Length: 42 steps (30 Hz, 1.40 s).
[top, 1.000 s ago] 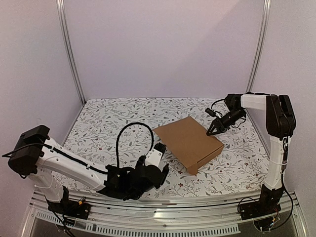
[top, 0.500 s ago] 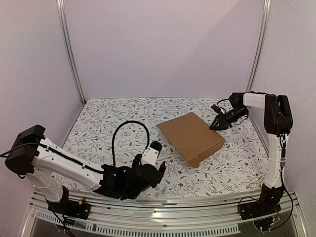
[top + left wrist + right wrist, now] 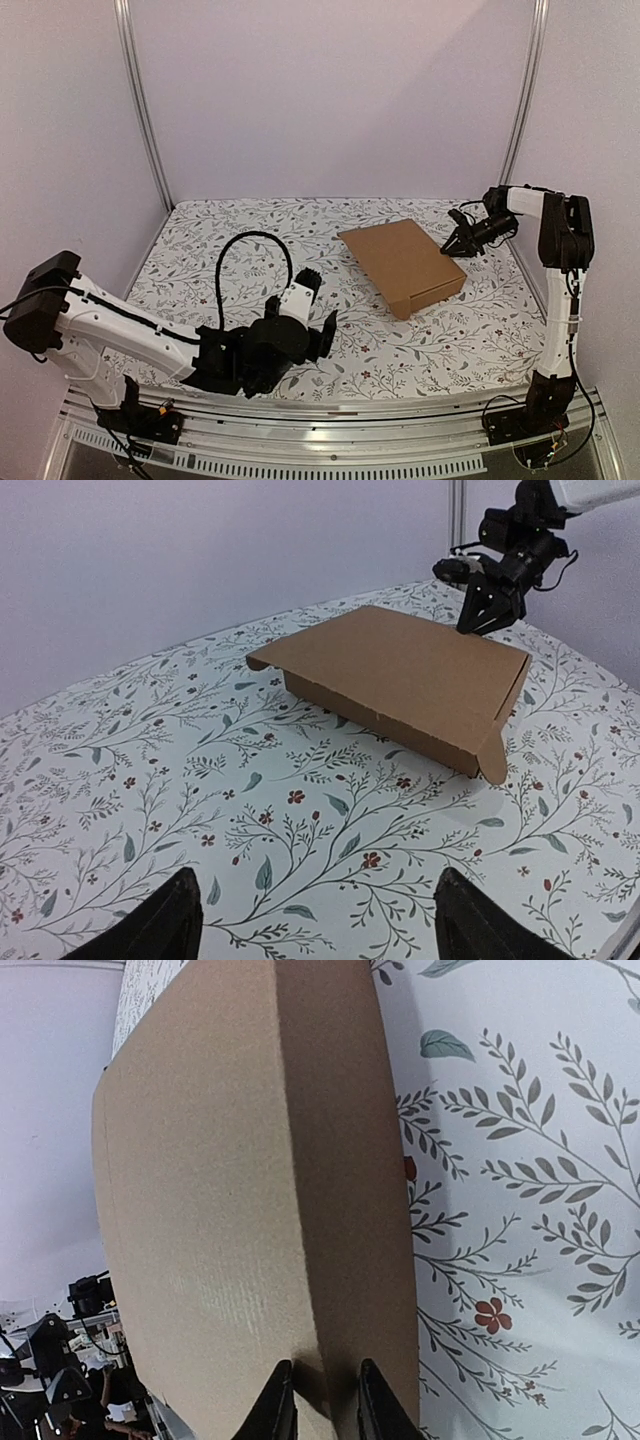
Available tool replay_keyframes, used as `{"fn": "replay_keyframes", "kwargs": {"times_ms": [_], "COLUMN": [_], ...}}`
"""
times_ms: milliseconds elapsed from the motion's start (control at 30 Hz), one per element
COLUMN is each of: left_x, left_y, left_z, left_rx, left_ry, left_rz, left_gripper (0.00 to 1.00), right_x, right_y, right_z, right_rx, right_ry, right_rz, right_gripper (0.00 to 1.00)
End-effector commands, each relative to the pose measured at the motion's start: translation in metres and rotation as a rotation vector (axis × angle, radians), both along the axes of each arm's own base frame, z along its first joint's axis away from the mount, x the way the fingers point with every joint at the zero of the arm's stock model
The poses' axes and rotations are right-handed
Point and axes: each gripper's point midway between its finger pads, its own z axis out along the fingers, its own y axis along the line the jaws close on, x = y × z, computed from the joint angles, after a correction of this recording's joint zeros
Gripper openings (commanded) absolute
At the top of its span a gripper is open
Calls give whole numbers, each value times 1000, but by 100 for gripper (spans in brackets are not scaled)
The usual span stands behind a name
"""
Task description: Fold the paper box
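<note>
Floral-print white table (image 3: 200, 250). Plain brown cardboard paper box (image 3: 403, 262) closed flat, tab jutting at near corner, lying right of table's centre. My left arm low along near edge, left gripper (image 3: 325, 930) fingers wide apart, empty. My right gripper (image 3: 449, 248) at box's far edge, fingers (image 3: 281, 1400) nearly together; clamped or not, cannot tell.

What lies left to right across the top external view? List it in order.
left arm's shoulder → left gripper → paper box → right gripper, at the box's far right edge → right arm's upright link
</note>
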Motion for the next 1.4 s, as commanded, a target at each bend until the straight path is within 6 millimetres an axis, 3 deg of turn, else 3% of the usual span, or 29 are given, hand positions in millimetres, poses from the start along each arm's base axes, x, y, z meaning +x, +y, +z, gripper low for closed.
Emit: {"fn": "replay_keyframes", "kwargs": {"times_ms": [0, 167, 267, 433, 667, 1067, 1367], "left_x": [43, 74, 75, 70, 65, 71, 74], "left_y": [9, 9, 2, -6, -5, -18, -28], "left_z": [2, 7, 7, -3, -9, -26, -30], "left_rx": [-88, -162, -154, -182, -200, -120, -98], "left_ry": [31, 92, 97, 146, 167, 193, 203], "left_rz": [20, -14, -42, -80, -87, -83, -95], "left_gripper": [81, 81, 80, 77, 77, 77, 77], "right_x": [-12, -10, -4, 8, 11, -3, -3], "right_y": [-14, -12, -14, -17, -15, -8, -26], "right_z": [-31, 7, 33, 41, 26, 3, -19], "right_rx": [-64, -55, -74, -93, -74, -76, -172], "right_ry": [96, -22, -100, -151, -109, -50, 10], "right_rz": [-14, 14, 4, -15, -13, 56, 34], "right_gripper": [25, 39, 42, 38, 35, 33, 26]}}
